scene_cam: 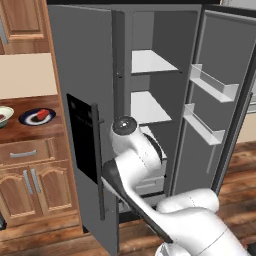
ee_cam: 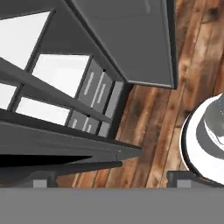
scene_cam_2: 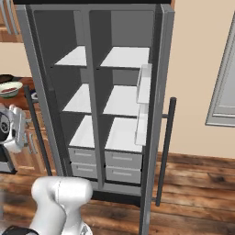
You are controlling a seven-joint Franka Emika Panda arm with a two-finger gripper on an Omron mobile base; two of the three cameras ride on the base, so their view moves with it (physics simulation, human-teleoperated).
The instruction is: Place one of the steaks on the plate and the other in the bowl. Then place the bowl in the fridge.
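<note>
The grey fridge stands with its doors swung open, white shelves bare inside. Left of it on the wooden counter lies the dark plate with one red steak on it. Beside the plate, at the picture's left edge, sits the pale bowl, which holds the other steak. My arm bends in front of the fridge, away from the counter. In the hand view my gripper is open with nothing between its tips, looking down past fridge shelves to the floor.
The right fridge door carries white bins and juts toward me. The left door with the black dispenser panel stands between arm and counter. Grey drawers fill the fridge bottom. Wood floor lies in front.
</note>
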